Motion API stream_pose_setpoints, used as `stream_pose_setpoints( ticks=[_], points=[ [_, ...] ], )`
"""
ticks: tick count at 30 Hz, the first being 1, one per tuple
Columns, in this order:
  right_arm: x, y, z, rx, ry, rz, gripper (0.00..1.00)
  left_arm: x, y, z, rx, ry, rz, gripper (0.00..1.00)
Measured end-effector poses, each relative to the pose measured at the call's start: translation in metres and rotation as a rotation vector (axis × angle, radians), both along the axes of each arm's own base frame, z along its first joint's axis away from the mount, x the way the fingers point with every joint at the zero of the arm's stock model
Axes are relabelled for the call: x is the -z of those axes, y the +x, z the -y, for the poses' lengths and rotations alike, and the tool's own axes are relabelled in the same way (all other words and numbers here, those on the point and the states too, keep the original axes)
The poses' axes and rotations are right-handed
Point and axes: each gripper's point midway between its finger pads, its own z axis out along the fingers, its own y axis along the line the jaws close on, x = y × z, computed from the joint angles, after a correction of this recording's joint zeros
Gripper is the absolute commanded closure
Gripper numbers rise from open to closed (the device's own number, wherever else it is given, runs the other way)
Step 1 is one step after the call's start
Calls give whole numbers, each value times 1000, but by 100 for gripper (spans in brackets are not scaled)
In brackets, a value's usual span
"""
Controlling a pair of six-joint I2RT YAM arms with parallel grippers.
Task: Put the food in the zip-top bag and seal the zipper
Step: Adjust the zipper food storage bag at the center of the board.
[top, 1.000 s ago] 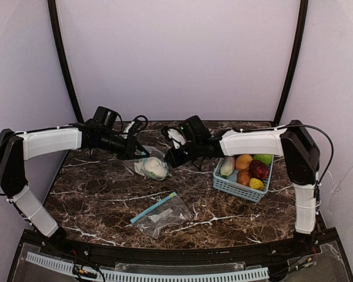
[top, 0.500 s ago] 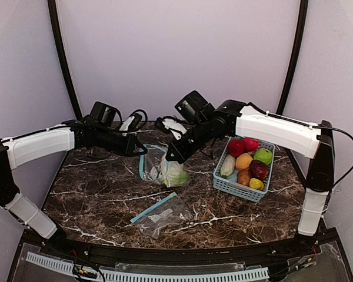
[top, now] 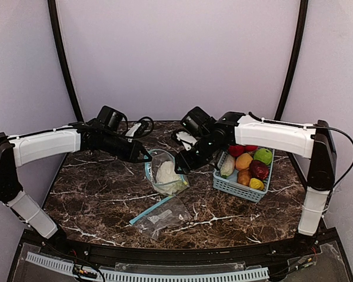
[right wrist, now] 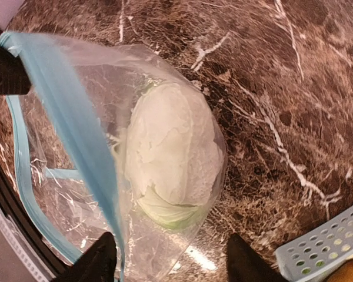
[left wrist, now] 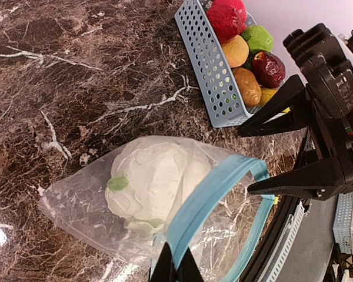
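- A dark marbled tabletop (top: 94,194) was seen carrying everything in the scene.
- The left arm (top: 47,145) and the right arm (top: 276,134) were reached inward from opposite sides, meeting over the middle of the tabletop.
- A light-blue slotted basket (top: 235,189) was stood on the right side, near the right arm.
- The zip-top bag (top: 155,158) was held up by its blue zipper edge in the middle, its bottom rested on the tabletop and its mouth parted.
- A second clear bag (top: 162,216) with a blue strip was laid flat nearer the front edge, apart from the first.
- The left end effector (left wrist: 176,270) was clamped on the bag's zipper strip.
- The right end effector (right wrist: 170,237) was held with its fingers apart just beside the bag's mouth, nothing gripped between them.
- The white cabbage (right wrist: 170,153) was lodged inside the zip-top bag, at its bottom.
- The remaining food was left in the basket: two red apples (top: 236,148), a green apple (top: 262,156), an orange piece (top: 244,161), a dark red apple (top: 259,169), a brown piece, a pale long piece and a yellow piece (top: 256,184).
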Motion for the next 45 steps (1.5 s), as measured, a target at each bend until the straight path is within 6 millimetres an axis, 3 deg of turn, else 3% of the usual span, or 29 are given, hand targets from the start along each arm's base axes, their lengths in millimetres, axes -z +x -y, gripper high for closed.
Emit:
stream_pose_setpoints(
  ticks=[4,10,13,18,21,27,39,45],
  points=[
    [-5,-1,-17,18,48,39,14,0,-2,2,8,-8,-11,99],
    [-12,5,-31,114,76,115,4,-1,-2,3,11,-18,-13,99],
    [-3,20,-33,182,46,140,2,-1,-2,3,11,-20,-14,99],
    [33,36,-39,234,-23,139,1,-2,-2,4,11,-22,-12,99],
    [49,38,-37,243,-61,134,1,-3,-1,4,10,-25,-9,99],
    [60,46,-34,267,-101,161,2,-3,0,3,4,-23,-9,99],
    [55,53,-5,359,-173,227,1,-4,11,-25,-93,109,85,99],
    [52,55,1,390,-157,224,1,-5,12,-29,-98,121,97,99]
  ],
)
